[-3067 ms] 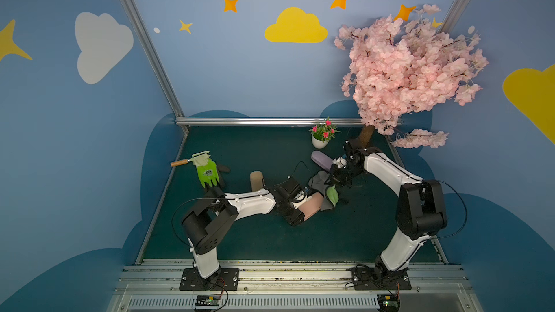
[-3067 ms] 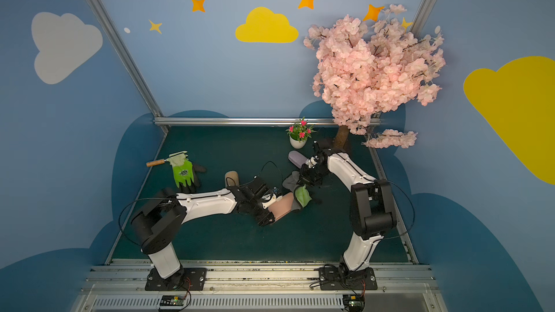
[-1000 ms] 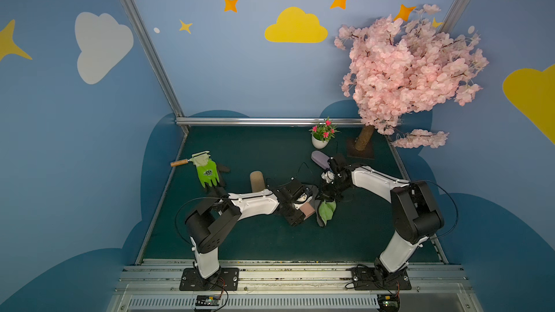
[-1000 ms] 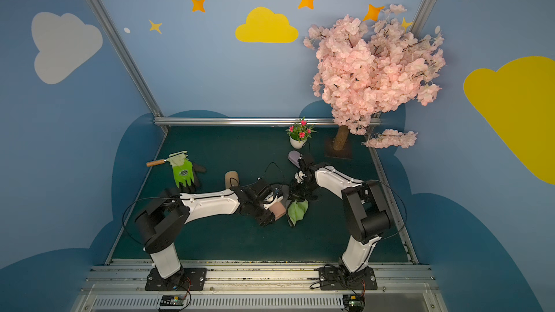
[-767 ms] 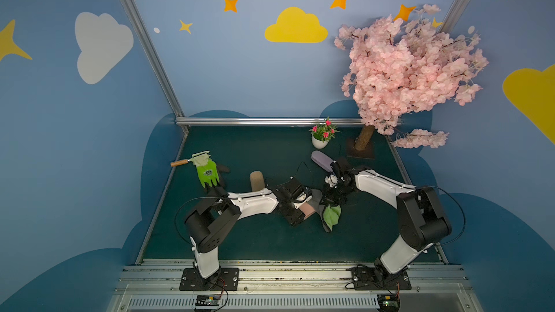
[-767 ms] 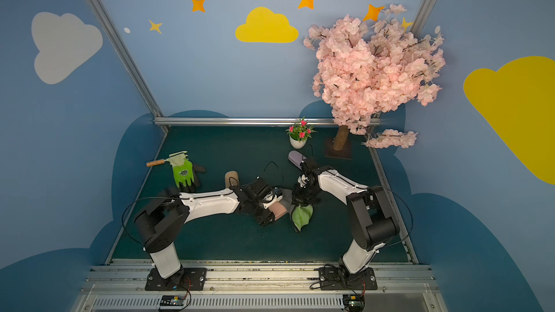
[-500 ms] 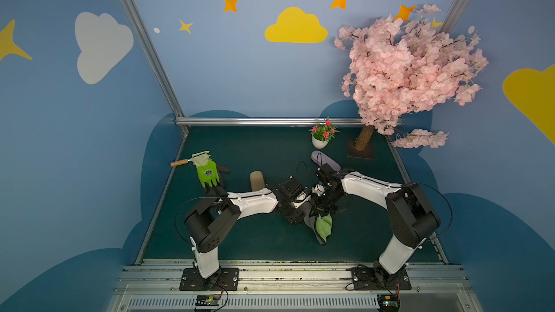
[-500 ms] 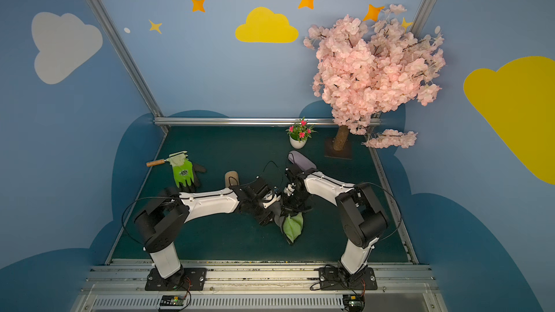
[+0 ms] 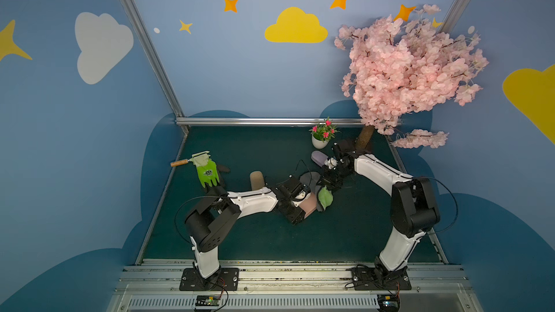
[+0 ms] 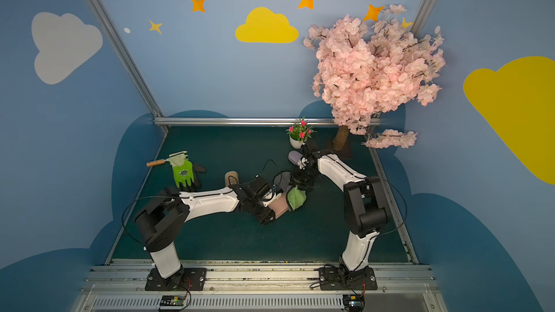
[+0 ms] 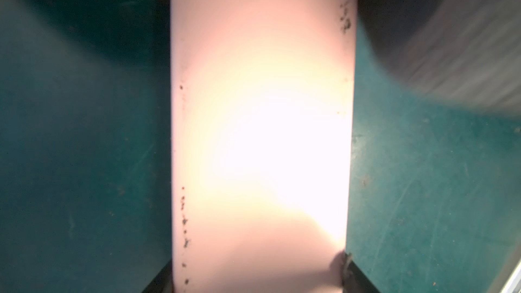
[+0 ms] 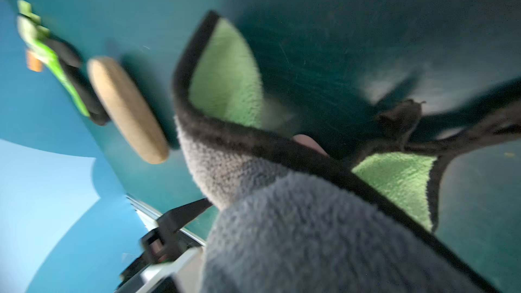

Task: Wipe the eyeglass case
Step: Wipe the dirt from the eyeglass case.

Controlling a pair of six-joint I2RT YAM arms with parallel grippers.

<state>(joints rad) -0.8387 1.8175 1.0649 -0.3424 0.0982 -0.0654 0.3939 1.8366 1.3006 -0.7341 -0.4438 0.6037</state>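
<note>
The pink eyeglass case (image 9: pixel 310 205) lies on the green mat near the middle, and my left gripper (image 9: pixel 300 204) is shut on its near end. In the left wrist view the eyeglass case (image 11: pixel 262 136) fills the centre, brightly lit, with dark specks along both edges and a black fingertip (image 11: pixel 355 277) at its side. My right gripper (image 9: pixel 329 180) is shut on a grey and green cloth (image 9: pixel 325 198) that drapes over the case's far end. The cloth (image 12: pixel 310 235) covers the right fingers in the right wrist view, where a sliver of pink eyeglass case (image 12: pixel 307 140) shows beyond it.
A tan oval case (image 9: pixel 256 179) lies just behind my left forearm. A lilac case (image 9: pixel 319 157) sits by my right wrist. A green glove (image 9: pixel 207 171) and a wooden-handled brush (image 9: pixel 180 162) lie at the left. A flower pot (image 9: pixel 320 138) and a pink tree (image 9: pixel 405 70) stand at the back right.
My right gripper has drawn the cloth back along the case, from the near left toward the far right. The left gripper has kept the case still.
</note>
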